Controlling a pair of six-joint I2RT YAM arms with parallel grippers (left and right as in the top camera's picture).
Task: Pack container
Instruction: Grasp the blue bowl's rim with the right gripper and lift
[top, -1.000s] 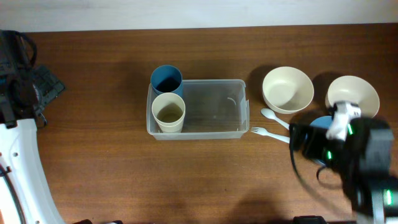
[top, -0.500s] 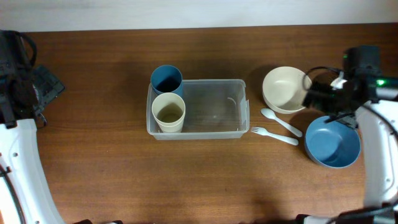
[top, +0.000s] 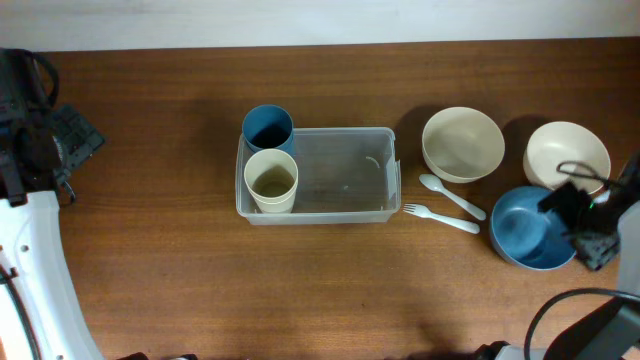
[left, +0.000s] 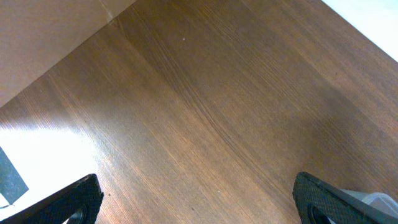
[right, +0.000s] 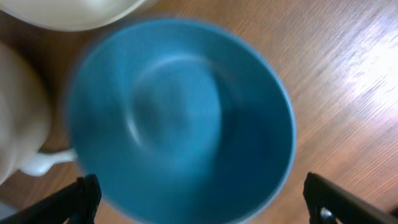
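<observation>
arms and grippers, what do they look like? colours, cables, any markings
Both arms have smooth white curved shells lower down and turn black and blocky toward the wrist: the left arm and the right arm. Thin black cables loop around the black parts. The left gripper and right gripper end in matte black rounded tips. No markings are readable.
</observation>
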